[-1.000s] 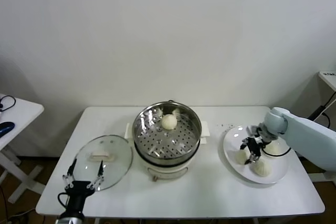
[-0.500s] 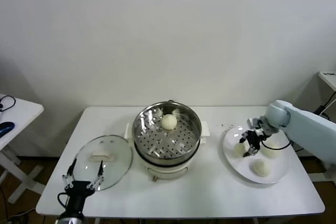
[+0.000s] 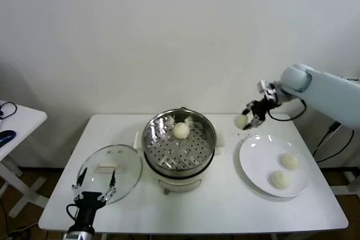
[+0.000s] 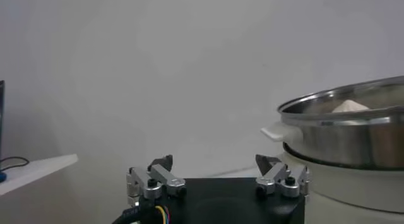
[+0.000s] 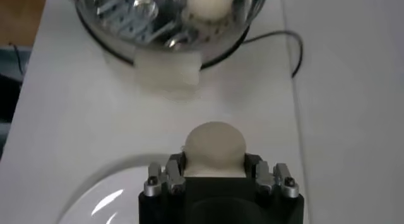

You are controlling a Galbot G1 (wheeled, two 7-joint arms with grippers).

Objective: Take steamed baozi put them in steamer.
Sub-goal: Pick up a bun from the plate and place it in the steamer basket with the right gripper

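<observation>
While the left gripper (image 3: 94, 179) waits with fingers spread at the table's (image 3: 225, 206) near edge by the glass lid (image 3: 109, 171), the head view shows the right gripper (image 3: 248, 117) clamped on a bun (image 3: 242, 121) in the air, between the plate (image 3: 257, 164) and the steamer (image 3: 179, 139). One bun (image 3: 180, 130) sits in the steamer; two buns (image 3: 285, 170) lie on the plate.

In the left wrist view, the spread fingers (image 4: 156, 180) stand beside the steamer (image 4: 353, 127).

In the right wrist view, the held bun (image 5: 213, 146) sits between the fingers (image 5: 165, 176), above the plate's rim (image 5: 107, 194).
</observation>
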